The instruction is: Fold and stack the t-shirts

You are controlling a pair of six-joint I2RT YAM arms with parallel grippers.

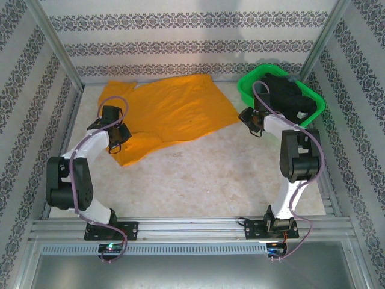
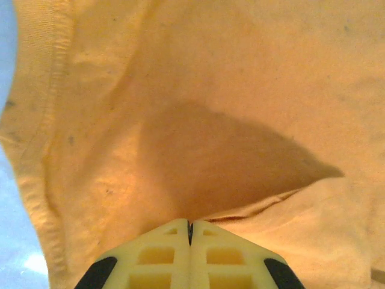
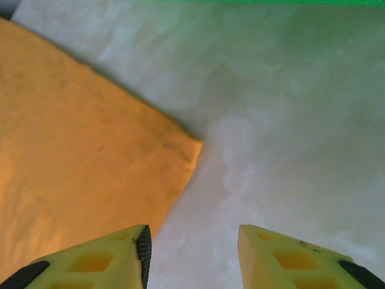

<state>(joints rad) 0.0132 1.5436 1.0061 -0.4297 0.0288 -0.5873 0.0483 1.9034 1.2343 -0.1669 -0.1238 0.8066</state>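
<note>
The orange t-shirt (image 1: 174, 111) lies spread and rumpled across the back left of the table. My left gripper (image 1: 120, 133) sits at its near left part. In the left wrist view the jaws (image 2: 190, 226) are pressed together on a raised fold of the orange cloth (image 2: 240, 90). My right gripper (image 1: 248, 117) hovers at the shirt's right corner. Its fingers (image 3: 192, 241) stand apart over bare table, with the corner of the orange t-shirt (image 3: 78, 150) just left of them. Black t-shirts (image 1: 289, 96) are heaped in the basket.
A green plastic basket (image 1: 246, 90) stands at the back right, close behind the right gripper; its rim (image 3: 240, 2) edges the top of the right wrist view. Metal frame posts and patterned walls bound the table. Bare tabletop (image 1: 204, 174) lies in front of the shirt.
</note>
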